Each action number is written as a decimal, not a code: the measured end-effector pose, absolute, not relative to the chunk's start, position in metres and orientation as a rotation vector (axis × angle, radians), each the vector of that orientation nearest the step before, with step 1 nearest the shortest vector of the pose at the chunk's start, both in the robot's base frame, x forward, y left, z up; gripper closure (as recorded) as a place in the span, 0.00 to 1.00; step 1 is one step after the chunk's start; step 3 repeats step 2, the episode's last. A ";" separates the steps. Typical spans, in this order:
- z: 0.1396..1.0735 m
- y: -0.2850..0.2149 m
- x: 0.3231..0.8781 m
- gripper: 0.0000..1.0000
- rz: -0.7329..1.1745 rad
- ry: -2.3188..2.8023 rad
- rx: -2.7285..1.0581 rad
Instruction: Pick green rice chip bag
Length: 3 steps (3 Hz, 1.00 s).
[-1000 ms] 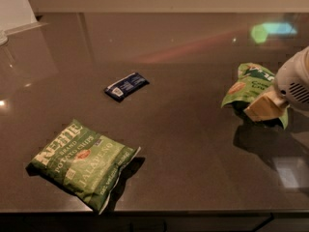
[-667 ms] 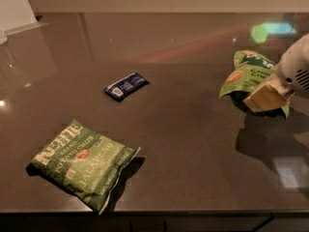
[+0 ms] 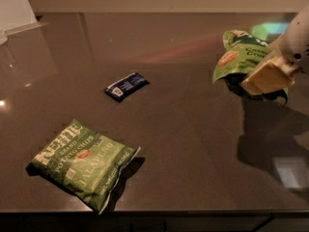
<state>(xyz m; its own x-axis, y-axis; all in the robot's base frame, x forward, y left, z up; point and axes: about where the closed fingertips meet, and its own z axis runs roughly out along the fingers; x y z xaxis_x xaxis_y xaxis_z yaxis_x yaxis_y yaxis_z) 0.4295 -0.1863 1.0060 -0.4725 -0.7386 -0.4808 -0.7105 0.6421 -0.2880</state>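
Observation:
The green rice chip bag (image 3: 240, 57) hangs at the right, lifted clear above the dark table (image 3: 193, 129), with its shadow on the surface below. My gripper (image 3: 263, 79), with cream-coloured fingers (image 3: 268, 76), comes in from the right edge and is shut on the bag's lower right part. The bag is crumpled and tilted, and its right side is hidden behind the gripper.
A green Kettle jalapeño potato chip bag (image 3: 82, 162) lies flat at the front left. A small dark blue packet (image 3: 126, 86) lies near the table's middle. The table's front edge runs along the bottom.
The gripper has risen with the green rice chip bag held in it, lifting the bag higher off the table. The other two items have not moved.

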 end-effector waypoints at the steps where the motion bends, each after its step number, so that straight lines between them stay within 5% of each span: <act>1: 1.042 -0.177 0.432 1.00 -0.064 2.200 -1.183; 3: 1.042 -0.177 0.432 1.00 -0.064 2.200 -1.183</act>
